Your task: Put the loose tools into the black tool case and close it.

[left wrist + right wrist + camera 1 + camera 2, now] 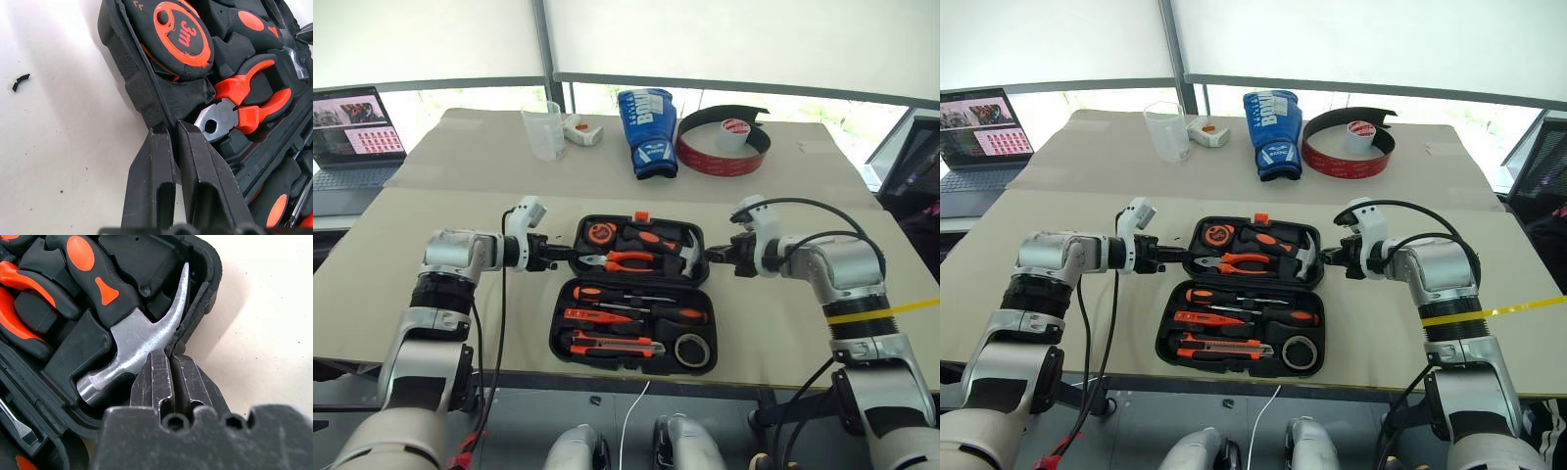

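The black tool case (558, 333) lies open and flat near the table's front edge. Its near half holds two black-and-orange screwdrivers (641, 294), a slim orange screwdriver (597, 315), the utility knife (612, 343) and the dark tape roll (692, 350). The far half carries pliers (626, 259), a hammer (671, 250) and a tape measure (599, 233). My left gripper (570, 257) is shut on the far half's left rim (146, 98). On the right rim (203, 293), beside the hammer head, my right gripper (713, 257) is shut too.
At the back of the table stand a clear beaker (544, 130), a small white object (582, 132), a blue boxing glove (647, 132) and a red-and-black curved band (722, 145) around a white roll. A laptop (352, 127) sits at the far left.
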`<act>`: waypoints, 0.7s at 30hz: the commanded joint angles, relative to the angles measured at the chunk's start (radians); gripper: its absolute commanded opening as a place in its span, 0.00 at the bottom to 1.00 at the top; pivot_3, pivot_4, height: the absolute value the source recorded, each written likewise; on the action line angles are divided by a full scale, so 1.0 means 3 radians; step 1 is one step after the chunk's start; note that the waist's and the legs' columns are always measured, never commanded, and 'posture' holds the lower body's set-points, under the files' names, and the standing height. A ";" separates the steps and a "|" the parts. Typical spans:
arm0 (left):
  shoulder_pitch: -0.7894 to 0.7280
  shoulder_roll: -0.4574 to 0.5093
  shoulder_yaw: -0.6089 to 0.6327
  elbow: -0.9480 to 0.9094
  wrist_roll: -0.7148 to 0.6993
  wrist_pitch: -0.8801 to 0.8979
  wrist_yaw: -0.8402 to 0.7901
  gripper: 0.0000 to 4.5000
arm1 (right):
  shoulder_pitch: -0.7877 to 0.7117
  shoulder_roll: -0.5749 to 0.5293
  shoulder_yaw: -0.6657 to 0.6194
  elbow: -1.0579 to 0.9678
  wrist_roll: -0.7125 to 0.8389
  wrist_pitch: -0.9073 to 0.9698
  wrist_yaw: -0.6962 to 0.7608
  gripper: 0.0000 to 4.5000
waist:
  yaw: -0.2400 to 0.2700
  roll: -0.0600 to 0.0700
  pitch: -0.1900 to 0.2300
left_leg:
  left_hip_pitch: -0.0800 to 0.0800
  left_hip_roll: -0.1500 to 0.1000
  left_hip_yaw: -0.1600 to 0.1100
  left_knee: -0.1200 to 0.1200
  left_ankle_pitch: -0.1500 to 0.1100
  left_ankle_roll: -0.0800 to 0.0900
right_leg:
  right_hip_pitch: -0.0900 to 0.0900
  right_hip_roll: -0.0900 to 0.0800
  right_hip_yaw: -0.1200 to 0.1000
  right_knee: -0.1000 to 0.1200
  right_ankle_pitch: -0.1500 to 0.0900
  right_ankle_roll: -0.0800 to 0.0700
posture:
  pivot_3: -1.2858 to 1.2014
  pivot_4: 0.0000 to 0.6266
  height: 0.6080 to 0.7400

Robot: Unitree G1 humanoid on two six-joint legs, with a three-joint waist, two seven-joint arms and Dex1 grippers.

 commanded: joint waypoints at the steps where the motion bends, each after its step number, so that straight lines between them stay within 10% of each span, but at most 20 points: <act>1: -0.0019 -0.0036 0.0057 -0.0192 -0.0110 -0.0098 -0.0098 0.00 | -0.0079 0.0063 -0.0108 -0.0137 0.0068 -0.0170 0.0031 0.00 | -0.0004 0.0000 0.0000 | 0.0000 0.0000 0.0000 0.0000 0.0000 0.0000 | 0.0000 0.0000 0.0000 0.0000 0.0000 0.0000 | 0.52 0.24 0.90; 21: 0.0505 -0.0268 0.0117 -0.0605 0.0298 -0.2296 0.0031 0.00 | 0.0410 0.0296 -0.0076 -0.0402 -0.0767 -0.2481 -0.0406 0.00 | -0.0009 0.0000 0.0001 | -0.0043 -0.0004 0.0015 -0.0033 0.0002 -0.0002 | -0.0046 0.0037 -0.0020 -0.0007 0.0006 -0.0010 | 0.52 0.24 0.90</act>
